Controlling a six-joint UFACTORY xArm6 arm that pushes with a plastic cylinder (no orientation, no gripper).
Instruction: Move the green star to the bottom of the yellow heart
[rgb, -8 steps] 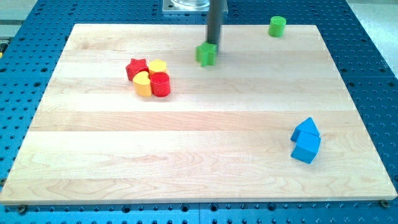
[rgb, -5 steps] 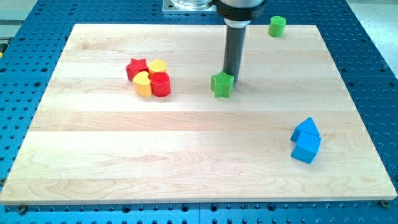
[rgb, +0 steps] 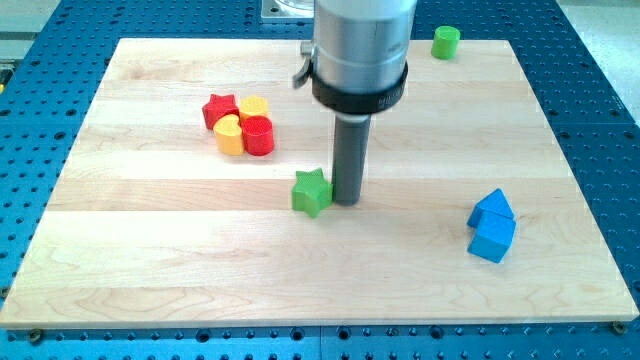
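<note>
The green star (rgb: 312, 191) lies near the middle of the wooden board (rgb: 150, 250). My tip (rgb: 347, 202) touches its right side. The yellow heart (rgb: 230, 135) sits up and to the left in a tight cluster, with a red star (rgb: 219, 108) above-left of it, a yellow block (rgb: 253, 107) above it and a red cylinder (rgb: 258, 135) on its right. The green star is below and to the right of that cluster, well apart from it.
A green cylinder (rgb: 446, 41) stands at the board's top right edge. Two blue blocks (rgb: 492, 227) lie together at the right, the upper one wedge-shaped. The arm's grey body (rgb: 361, 45) hangs over the top middle of the board.
The green star has slid down and to the left from the top middle toward the board's centre, with my tip following on its right side.
</note>
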